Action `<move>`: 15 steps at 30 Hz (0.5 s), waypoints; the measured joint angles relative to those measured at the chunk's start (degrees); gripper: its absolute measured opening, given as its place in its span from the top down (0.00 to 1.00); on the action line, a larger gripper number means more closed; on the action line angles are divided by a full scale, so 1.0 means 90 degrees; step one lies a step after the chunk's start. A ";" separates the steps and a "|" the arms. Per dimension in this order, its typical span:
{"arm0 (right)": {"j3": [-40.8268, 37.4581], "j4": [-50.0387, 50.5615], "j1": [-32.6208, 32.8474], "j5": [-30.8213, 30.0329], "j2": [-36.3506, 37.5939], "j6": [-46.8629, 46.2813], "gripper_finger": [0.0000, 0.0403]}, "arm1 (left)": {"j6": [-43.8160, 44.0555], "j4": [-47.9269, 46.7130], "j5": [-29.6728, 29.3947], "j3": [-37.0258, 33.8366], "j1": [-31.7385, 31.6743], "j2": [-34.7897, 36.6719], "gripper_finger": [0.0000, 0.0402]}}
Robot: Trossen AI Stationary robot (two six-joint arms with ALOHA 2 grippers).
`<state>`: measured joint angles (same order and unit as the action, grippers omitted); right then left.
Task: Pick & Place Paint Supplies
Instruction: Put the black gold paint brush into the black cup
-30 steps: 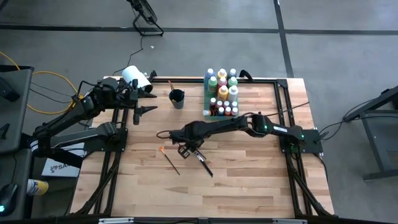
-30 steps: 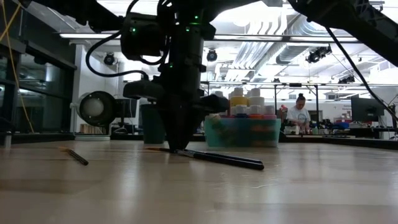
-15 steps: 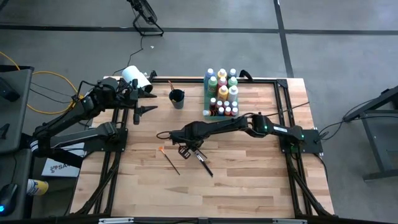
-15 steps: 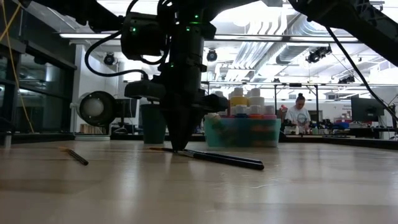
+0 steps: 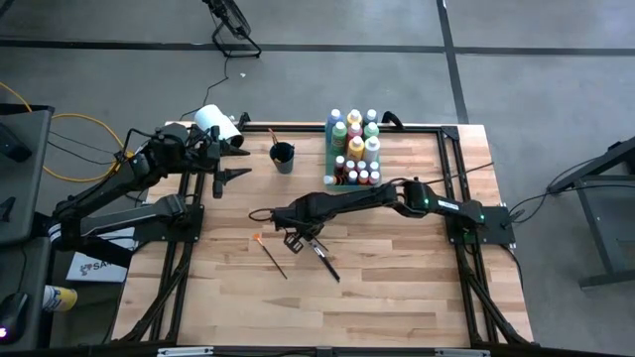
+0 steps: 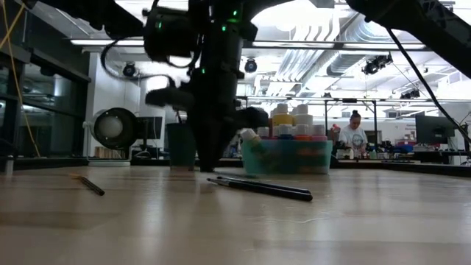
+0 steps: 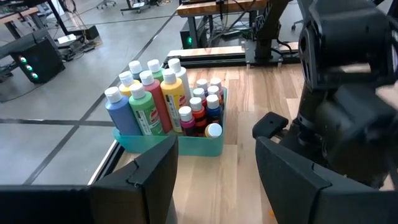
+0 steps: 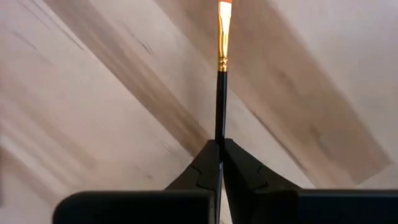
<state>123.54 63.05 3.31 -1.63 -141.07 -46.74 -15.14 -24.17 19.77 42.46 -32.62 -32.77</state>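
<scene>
**A:** Starting at the left, what do we have? The left gripper (image 5: pixel 226 176) hangs over the bench's (image 5: pixel 397 297) far left corner, fingers spread and holding nothing, near the white roll (image 5: pixel 215 122) and the dark cup (image 5: pixel 283 156). We take that arm to be waiting.

**B:** Agreed. Next along, a thin paintbrush (image 5: pixel 271 254) lies alone on the wood. Just right of it the right gripper (image 5: pixel 298 238) is at mid-bench with its fingers pressed together on a second, dark-handled paintbrush (image 8: pixel 219 106). The right wrist view shows the handle pinched between the pads and the orange bristle tip pointing away.

**A:** So we judge the step in hand to be the pick of that brush. In the low view it is already coming up off the bench.

**B:** Then the next move calls for a clean end to the lift without the thin handle twisting in the pinch, and a carry toward the far edge. The cup or the green tray (image 5: pixel 331 159) full of paint bottles (image 7: pixel 149 99) looks the likely place, though we cannot say which.

**A:** Any writing? The bottles carry labels, but we cannot read them.
</scene>
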 joint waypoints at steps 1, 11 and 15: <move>0.0006 -0.0041 -0.0008 -0.0020 0.0061 0.0000 0.99 | 0.0000 0.0001 0.0000 0.0000 0.0000 0.0000 0.47; 0.0028 -0.0182 -0.0033 -0.0272 0.0458 0.0053 0.99 | 0.0089 0.0000 0.0006 0.0000 0.0002 0.0000 0.47; 0.0042 -0.0429 -0.0031 -0.0370 0.0676 0.0083 0.99 | 0.0162 0.0001 0.0005 0.0000 0.0000 0.0000 0.47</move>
<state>123.92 59.19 3.03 -4.95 -134.98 -46.00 -13.68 -24.16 19.82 42.46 -32.62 -32.77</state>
